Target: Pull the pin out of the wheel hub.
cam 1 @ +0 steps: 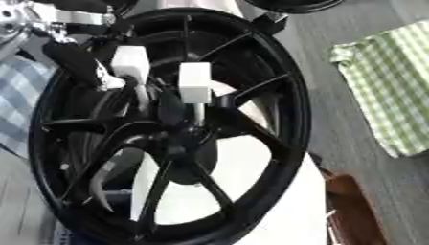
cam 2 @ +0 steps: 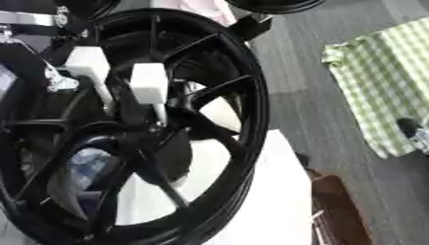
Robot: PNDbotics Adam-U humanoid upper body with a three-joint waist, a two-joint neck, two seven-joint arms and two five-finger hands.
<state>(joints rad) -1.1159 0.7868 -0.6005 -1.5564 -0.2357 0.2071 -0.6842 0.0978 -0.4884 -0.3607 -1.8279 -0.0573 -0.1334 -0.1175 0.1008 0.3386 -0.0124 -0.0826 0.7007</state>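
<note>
Black wheel hub (cam 1: 167, 129) lying flat, filling most of frame, spokes fanning from centre over a white tabletop (cam 2: 276, 210). Left hand (cam 1: 80, 62) reaching in from upper left among the upper spokes, beside two white blocks (cam 1: 194, 82), the right-hand one carrying a thin pin (cam 1: 199, 115) running down to the hub centre; fingers' state hard to tell, possibly curled near the left block. Grey floor (cam 1: 335, 115) at right with green checked cloth (cam 1: 389, 86), brown basket lower right.
</note>
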